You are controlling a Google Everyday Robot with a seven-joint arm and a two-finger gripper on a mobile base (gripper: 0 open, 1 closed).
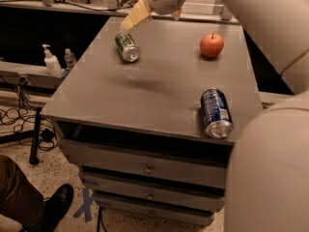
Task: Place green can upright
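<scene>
The green can (127, 47) lies on its side on the grey cabinet top (159, 86), at the far left, with one silver end facing me. My gripper (149, 22) hangs over the far edge of the top, just above and behind the can, not touching it. One tan finger (135, 15) points down at the can and the tip of the other shows further right, so the gripper is open and empty.
A red apple (211, 45) stands at the far right of the top. A blue-and-white can (215, 112) lies on its side near the front right edge. My arm fills the right side. A person's leg and shoe (34, 207) are at the lower left.
</scene>
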